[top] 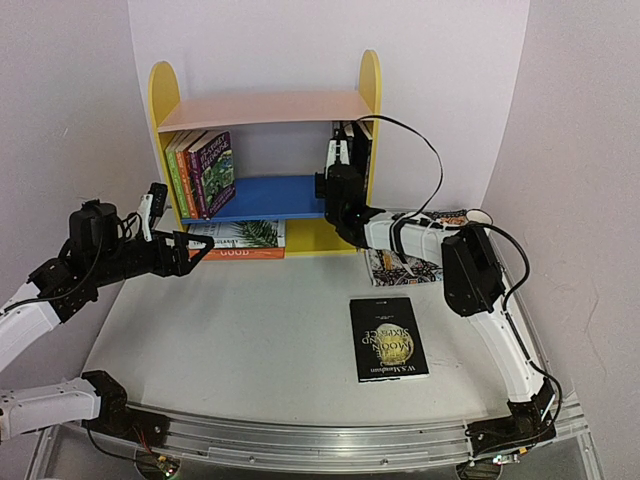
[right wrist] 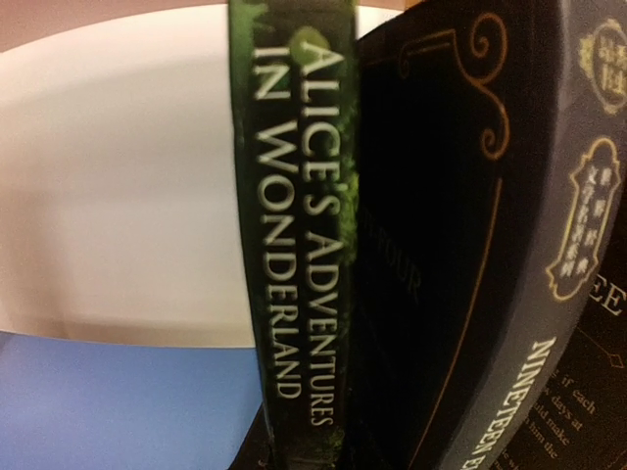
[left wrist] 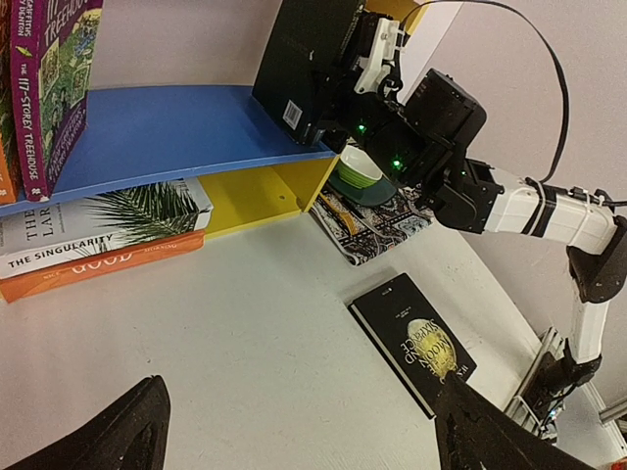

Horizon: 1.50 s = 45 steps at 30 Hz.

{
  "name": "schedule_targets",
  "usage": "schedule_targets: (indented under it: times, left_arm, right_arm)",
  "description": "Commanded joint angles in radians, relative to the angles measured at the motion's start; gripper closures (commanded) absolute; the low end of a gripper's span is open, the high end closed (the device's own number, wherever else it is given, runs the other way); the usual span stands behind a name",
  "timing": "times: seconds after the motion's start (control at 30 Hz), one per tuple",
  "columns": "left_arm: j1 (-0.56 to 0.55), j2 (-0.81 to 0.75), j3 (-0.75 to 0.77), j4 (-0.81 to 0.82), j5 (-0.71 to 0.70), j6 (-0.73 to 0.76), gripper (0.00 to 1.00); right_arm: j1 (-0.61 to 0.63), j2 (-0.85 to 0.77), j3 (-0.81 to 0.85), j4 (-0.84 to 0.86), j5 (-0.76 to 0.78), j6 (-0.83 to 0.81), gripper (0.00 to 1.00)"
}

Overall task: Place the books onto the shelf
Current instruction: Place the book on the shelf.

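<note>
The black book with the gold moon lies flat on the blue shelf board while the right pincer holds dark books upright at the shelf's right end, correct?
No. The top external view shows the black book with the gold moon flat on the table, not the blue board. The right pincer does hold dark books upright at the shelf's right end.

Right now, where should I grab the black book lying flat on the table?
Probably its left long edge, low from the left with the open left tool: the black book lies flat, cover up, so only thin edges can be pinched.
</note>
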Motion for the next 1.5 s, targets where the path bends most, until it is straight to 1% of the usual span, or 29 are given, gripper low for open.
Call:
schedule_targets:
  times: [0.0, 0.2, 0.33, 0.4, 0.7, 0.8, 1.03, 1.13, 1.3, 1.47]
  left_arm:
    - [0.005, -0.010, 0.004, 0.018, 0.014, -0.011, 0.05]
    - [0.004, -0.007, 0.006, 0.018, 0.017, -0.014, 0.05]
    - [0.005, -0.010, 0.006, 0.018, 0.021, -0.015, 0.05]
    - [0.005, -0.016, 0.002, 0.018, 0.019, -0.015, 0.04]
    - [0.005, -0.015, 0.001, 0.018, 0.023, -0.015, 0.04]
    - [0.005, -0.010, 0.005, 0.018, 0.026, -0.015, 0.04]
    - [0.004, 0.001, 0.013, 0.019, 0.033, -0.017, 0.04]
    - [0.005, 0.007, 0.014, 0.019, 0.036, -0.018, 0.04]
    - [0.005, 0.008, 0.015, 0.019, 0.038, -0.018, 0.04]
    - [0.005, 0.013, 0.012, 0.020, 0.041, -0.019, 0.04]
  right_arm:
    - [-0.008, -0.017, 0.062, 0.099, 0.118, 0.044, 0.98]
    - [-0.009, -0.052, 0.010, 0.065, 0.124, 0.196, 0.98]
    - [-0.010, -0.058, 0.001, 0.056, 0.133, 0.237, 0.97]
    - [-0.009, -0.062, -0.004, 0.054, 0.137, 0.246, 0.91]
    - [-0.010, -0.083, -0.047, 0.053, 0.155, 0.271, 0.77]
    - [-0.009, -0.092, -0.066, 0.054, 0.156, 0.290, 0.75]
    - [-0.009, -0.112, -0.098, 0.053, 0.161, 0.302, 0.74]
    - [-0.008, -0.121, -0.111, 0.053, 0.167, 0.306, 0.70]
    - [0.004, -0.137, -0.132, 0.054, 0.193, 0.294, 0.65]
    - [0.016, -0.155, -0.169, 0.065, 0.194, 0.292, 0.65]
